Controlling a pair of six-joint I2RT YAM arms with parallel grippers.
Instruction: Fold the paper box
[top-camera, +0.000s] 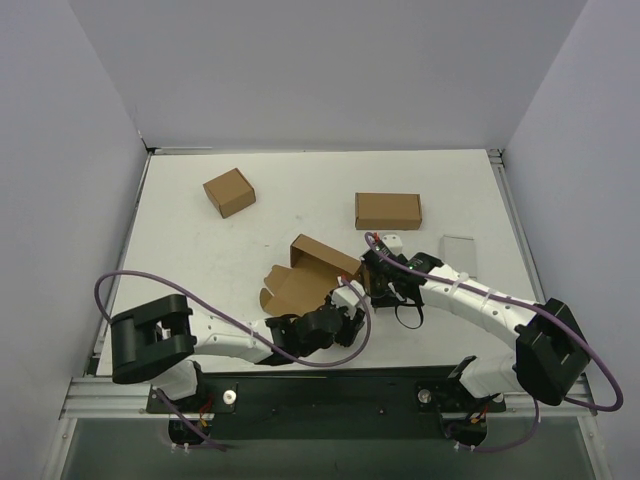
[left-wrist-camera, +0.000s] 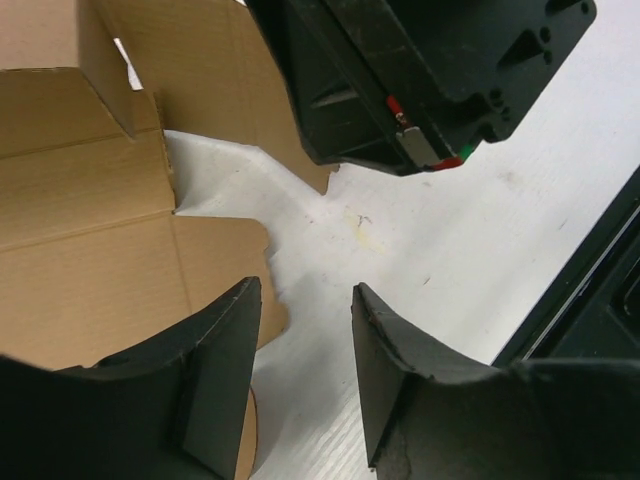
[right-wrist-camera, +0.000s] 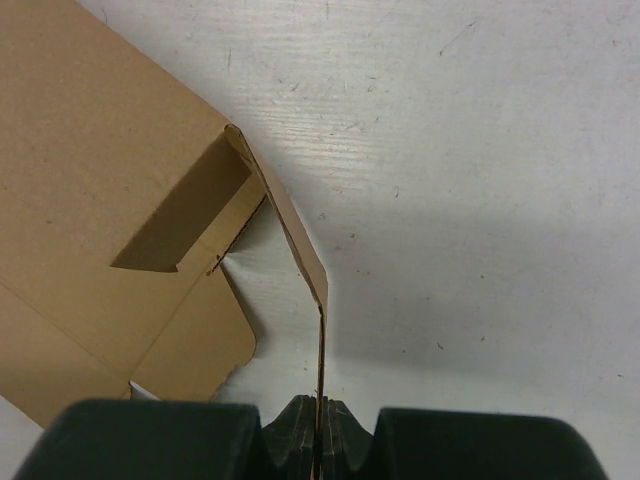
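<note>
The left hand (left-wrist-camera: 305, 300) is at the near right corner of the paper box (top-camera: 305, 278), its two fingers apart and only bare table (left-wrist-camera: 420, 240) between them. From this hand the box lies to the left and a little farther. The left finger (left-wrist-camera: 215, 350) stands over the edge of a flat flap, but I cannot tell if it touches it. Just beyond, at the right end of the box, the right hand (right-wrist-camera: 320, 425) is pressed together on the thin edge of an upright side flap and holds it raised. The box lies half open on the table, about midway between the two arms, with its base flat and one long wall lifted at its far side. Its long axis seems to run left to right with a small slant. Both hands are at the same end, so I judge the next fold depends on the left hand going in toward the flat flap. In the top view the hands cover the right end of the box, and each wrist view cuts most panels off. Beyond the box lie a smaller carton (top-camera: 229, 192) and a closed brown box (top-camera: 388, 210), and to its right a pale grey case (top-camera: 459, 250)
</note>
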